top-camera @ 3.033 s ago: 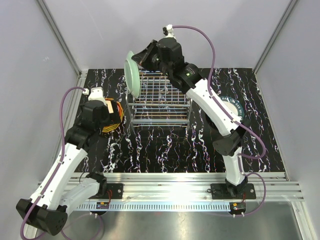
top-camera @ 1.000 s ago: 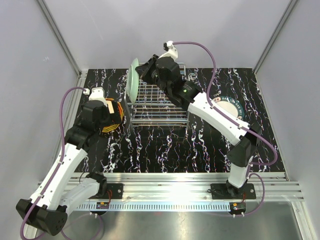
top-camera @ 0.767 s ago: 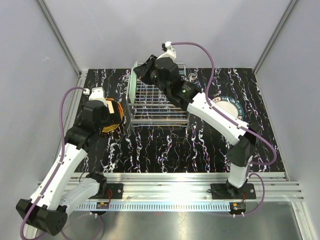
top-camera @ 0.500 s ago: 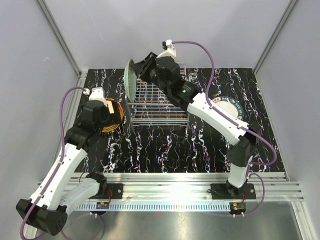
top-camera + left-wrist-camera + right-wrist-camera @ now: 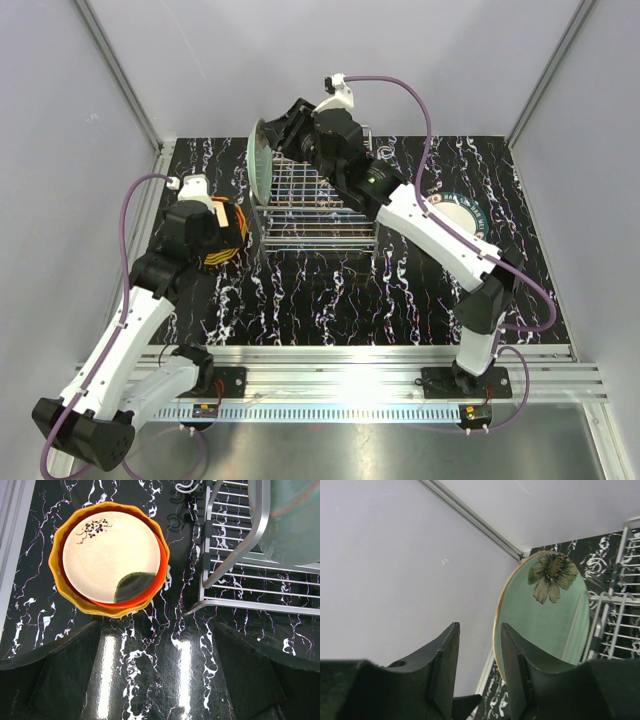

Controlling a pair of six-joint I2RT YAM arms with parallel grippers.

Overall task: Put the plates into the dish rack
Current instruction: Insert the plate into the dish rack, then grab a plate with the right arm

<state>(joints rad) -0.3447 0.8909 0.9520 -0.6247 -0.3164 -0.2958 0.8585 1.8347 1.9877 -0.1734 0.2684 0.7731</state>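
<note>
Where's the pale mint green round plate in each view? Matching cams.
Top external: pale mint green round plate, on edge at the chrome wire dish rack's left end.
Left wrist: top-right corner, partly cropped.
Right wrist: centre-right, flower print showing.
Shared landmark: the dish rack.

Bare table [image 5: 320, 290] across centre foreground, dish rack [image 5: 320, 215] blocking upper centre, upright mint plate [image 5: 258, 160] at its left end, plate stack [image 5: 228, 245] centre left.
</note>
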